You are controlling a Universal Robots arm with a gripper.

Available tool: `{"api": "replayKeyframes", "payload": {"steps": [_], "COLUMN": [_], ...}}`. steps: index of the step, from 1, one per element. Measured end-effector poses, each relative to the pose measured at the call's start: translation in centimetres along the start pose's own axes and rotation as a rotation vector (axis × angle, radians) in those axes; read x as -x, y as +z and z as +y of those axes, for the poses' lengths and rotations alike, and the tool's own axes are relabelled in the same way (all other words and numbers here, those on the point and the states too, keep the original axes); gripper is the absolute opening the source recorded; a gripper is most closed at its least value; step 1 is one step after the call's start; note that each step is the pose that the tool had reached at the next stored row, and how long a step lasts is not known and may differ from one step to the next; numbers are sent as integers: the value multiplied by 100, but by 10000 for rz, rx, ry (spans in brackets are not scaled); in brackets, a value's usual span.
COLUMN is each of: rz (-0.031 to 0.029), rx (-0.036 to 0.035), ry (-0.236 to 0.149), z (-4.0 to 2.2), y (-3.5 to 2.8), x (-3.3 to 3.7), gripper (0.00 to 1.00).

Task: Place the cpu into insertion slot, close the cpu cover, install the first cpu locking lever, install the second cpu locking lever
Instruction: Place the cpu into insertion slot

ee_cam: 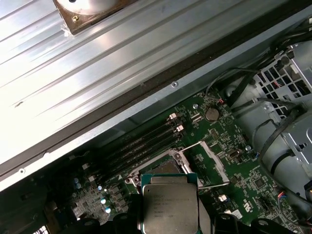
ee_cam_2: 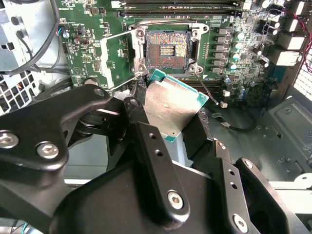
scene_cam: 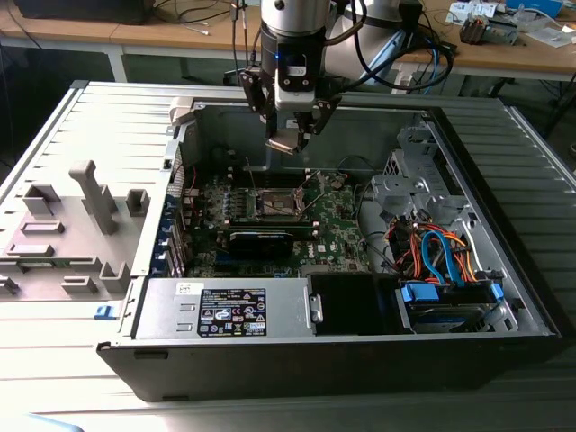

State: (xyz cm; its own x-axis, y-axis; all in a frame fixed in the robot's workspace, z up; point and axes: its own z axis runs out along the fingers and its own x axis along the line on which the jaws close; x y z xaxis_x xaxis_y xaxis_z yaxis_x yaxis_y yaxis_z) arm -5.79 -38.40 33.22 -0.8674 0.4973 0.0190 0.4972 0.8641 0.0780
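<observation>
While hanging over the open dark metal computer case, grips with the black two-finger gripper the cpu, a small flat square chip with a pale silvery-grey face and a green edge. Closes both black fingers on opposite edges of that chip in the second wrist view; holds it tilted, one corner dipping toward the socket. Holds it in the air, above the green circuit board and apart from it, not yet seated.

Leaves bare the insertion slot, a small square socket with a dark centre, rows of gold contacts and a silver metal rim. Hides part of that slot behind the chip in the first wrist view. Shows the cpu cover, a thin square silver metal frame with a cut-out middle, swung up off the slot and standing open along one side of it. Shows a thin wire locking lever unhooked, curving past the rim.

In the exterior view, has a long black card just in front of the slot, a grey power-supply box with a printed label along the near wall, and a tangle of orange and blue cables toward the exterior view's right. Has a pale grey moulded fixture block outside the case, on the ribbed metal table at the exterior view's left.
</observation>
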Motion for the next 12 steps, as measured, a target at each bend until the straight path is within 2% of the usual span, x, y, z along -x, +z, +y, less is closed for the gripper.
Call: {"api": "replayKeyframes", "payload": {"steps": [12], "rz": [-15], "rx": [3], "ry": [184], "z": [0], "y": [1], "x": [0], "gripper": [55]}}
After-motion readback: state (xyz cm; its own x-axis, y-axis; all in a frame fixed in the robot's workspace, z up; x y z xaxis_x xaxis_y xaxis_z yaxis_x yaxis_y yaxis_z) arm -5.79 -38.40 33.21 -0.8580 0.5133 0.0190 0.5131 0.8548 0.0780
